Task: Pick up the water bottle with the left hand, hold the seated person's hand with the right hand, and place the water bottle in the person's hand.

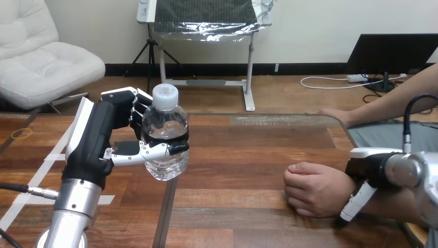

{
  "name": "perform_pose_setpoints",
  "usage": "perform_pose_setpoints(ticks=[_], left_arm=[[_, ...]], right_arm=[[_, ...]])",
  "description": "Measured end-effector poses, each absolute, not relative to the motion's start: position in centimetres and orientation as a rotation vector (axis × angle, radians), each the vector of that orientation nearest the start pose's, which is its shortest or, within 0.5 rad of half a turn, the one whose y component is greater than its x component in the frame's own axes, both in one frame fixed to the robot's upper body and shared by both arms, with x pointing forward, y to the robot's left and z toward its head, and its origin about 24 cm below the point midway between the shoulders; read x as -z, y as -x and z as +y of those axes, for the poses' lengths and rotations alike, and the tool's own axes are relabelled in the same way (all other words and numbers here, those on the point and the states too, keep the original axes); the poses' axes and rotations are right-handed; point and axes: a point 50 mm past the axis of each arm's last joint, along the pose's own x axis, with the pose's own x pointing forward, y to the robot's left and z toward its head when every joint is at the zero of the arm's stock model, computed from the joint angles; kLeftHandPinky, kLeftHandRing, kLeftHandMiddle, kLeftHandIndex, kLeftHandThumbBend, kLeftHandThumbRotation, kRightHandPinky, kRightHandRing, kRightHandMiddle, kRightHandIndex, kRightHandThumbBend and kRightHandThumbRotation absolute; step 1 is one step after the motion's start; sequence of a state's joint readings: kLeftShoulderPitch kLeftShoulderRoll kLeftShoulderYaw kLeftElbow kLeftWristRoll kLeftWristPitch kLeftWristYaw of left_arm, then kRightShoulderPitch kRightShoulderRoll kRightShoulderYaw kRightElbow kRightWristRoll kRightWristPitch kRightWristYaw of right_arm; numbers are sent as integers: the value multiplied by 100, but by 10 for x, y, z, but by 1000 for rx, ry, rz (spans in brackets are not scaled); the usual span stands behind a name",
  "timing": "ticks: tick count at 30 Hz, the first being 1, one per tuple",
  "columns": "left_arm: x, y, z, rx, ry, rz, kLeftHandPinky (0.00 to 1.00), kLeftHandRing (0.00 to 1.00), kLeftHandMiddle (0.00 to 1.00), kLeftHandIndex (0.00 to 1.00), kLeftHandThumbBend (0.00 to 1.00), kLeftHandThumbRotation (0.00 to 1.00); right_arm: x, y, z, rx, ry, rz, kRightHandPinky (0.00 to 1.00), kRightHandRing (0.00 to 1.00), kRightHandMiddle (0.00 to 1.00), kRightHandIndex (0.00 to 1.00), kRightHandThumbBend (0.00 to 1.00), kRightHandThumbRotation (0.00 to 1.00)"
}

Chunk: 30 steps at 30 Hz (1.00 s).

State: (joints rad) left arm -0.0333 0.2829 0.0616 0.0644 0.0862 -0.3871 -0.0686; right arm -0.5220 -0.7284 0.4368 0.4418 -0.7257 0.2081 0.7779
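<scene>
**A:** Surface condition?

**B:** One wooden table [248,155], made of dark brown planks. A dark seam [168,206] runs from the near edge away from the robot, left of centre. White tape strips [54,152] lie on the left part. A small yellow loop [21,133] lies flat beyond them, near the left edge.

**A:** Arms and hands, largest first?

**B:** The left arm [72,206] rises from the bottom edge at the left, its silver forearm nearly upright. The right arm [413,173] enters from the right edge. The left hand [95,134] is closed round the water bottle [165,129]: the thumb [155,150] crosses the front of it and the fingers [135,111] wrap round behind. The right hand [364,168] sits over the wrist of the person's near hand [315,188]. I cannot tell whether it grips that wrist or only rests against it.

**A:** Bottle position?

**B:** It is clear and upright in the left hand, over the table's left half, with its base off the surface. The white cap [166,95] is on and stands above the fingers. The bottle is well apart from the person's near hand, with bare table between them.

**A:** The person's hands?

**B:** The near one is a loose fist resting on the table at the right, knuckles toward the bottle. The person's far hand [333,113] lies flat at the table's far edge, well apart from both robot hands.
</scene>
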Motion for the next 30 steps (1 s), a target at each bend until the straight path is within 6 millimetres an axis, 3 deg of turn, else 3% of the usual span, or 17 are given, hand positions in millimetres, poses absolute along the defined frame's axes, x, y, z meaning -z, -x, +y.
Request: perform_pose_setpoints(ticks=[7, 13, 19, 30], left_arm=[[-82, -254, 202, 74, -386, -345, 24, 30, 34, 36, 71, 0], [-82, -254, 202, 74, -388, -345, 24, 30, 34, 36, 71, 0], [-82, -254, 202, 74, -390, -345, 24, 30, 34, 36, 71, 0], [-82, -254, 202, 73, -390, -345, 24, 30, 34, 36, 71, 0]], right_arm=[[-68, -319, -256, -633, 1431, 767, 39, 68, 77, 78, 100, 29], [-69, -318, -258, -644, 1426, 762, 42, 67, 74, 76, 100, 31], [-70, -319, -258, -646, 1429, 762, 45, 69, 75, 75, 96, 23], [-72, -322, -260, -654, 1420, 769, 52, 76, 79, 79, 94, 18]])
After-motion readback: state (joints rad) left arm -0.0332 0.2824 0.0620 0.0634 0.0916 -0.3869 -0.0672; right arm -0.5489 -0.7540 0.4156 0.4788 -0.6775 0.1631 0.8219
